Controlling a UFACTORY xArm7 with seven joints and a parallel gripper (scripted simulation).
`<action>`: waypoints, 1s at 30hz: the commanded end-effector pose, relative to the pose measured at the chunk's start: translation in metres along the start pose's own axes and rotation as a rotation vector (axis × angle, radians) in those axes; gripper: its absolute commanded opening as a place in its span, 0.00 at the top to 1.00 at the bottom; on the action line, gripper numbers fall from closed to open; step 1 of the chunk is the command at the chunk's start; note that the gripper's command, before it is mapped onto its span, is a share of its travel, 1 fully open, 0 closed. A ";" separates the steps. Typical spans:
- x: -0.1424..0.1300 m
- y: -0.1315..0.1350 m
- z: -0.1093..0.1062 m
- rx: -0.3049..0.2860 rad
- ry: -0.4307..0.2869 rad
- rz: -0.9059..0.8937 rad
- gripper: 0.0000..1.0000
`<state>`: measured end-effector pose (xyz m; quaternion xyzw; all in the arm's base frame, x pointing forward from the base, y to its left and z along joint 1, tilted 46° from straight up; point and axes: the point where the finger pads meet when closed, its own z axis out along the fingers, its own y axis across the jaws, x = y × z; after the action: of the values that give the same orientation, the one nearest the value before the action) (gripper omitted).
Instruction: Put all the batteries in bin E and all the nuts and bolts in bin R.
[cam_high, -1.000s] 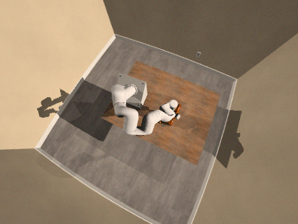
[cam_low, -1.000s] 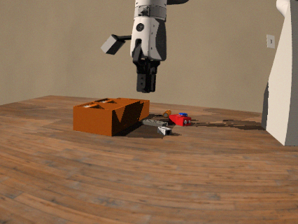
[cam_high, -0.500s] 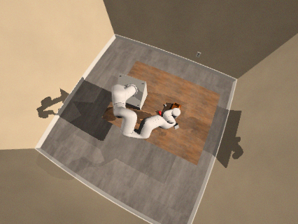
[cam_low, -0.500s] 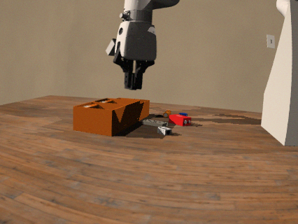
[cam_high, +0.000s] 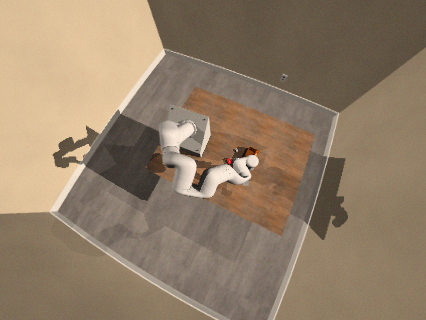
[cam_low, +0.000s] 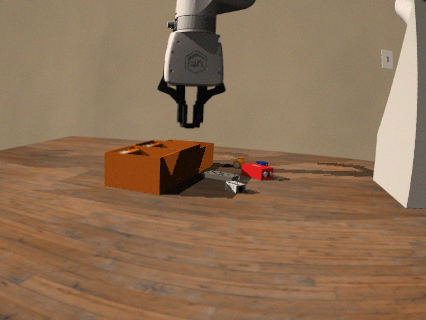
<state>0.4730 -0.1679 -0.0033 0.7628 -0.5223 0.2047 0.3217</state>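
Observation:
The orange bin block [cam_low: 157, 165] stands on the wooden table, with open compartments on top; I cannot read its letters. It also shows in the overhead view [cam_high: 250, 151], partly under the arm. My gripper [cam_low: 190, 119] hangs well above the bin's right end, fingers pointing down. I cannot tell what, if anything, it holds; only the dark fingertips show. Right of the bin lie a small orange cylinder [cam_low: 238, 161], a grey flat bar [cam_low: 221, 175] and a small grey piece [cam_low: 235, 186].
A red block [cam_low: 257, 171] and a small blue thing [cam_low: 261, 163] lie beside the loose parts. The robot's white base [cam_low: 402, 115] stands at the right. In the overhead view the white arm [cam_high: 210, 175] reaches from its grey pedestal [cam_high: 192, 130] across the table.

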 end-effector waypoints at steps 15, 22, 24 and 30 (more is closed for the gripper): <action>0.000 -0.002 -0.002 0.019 0.019 0.503 1.00; 0.000 -0.002 -0.002 0.019 0.019 0.503 1.00; 0.000 -0.002 -0.002 0.019 0.019 0.503 1.00; 0.000 -0.002 0.000 0.019 0.019 0.503 1.00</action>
<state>0.4731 -0.1680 -0.0032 0.6089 -0.6912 0.2893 0.2603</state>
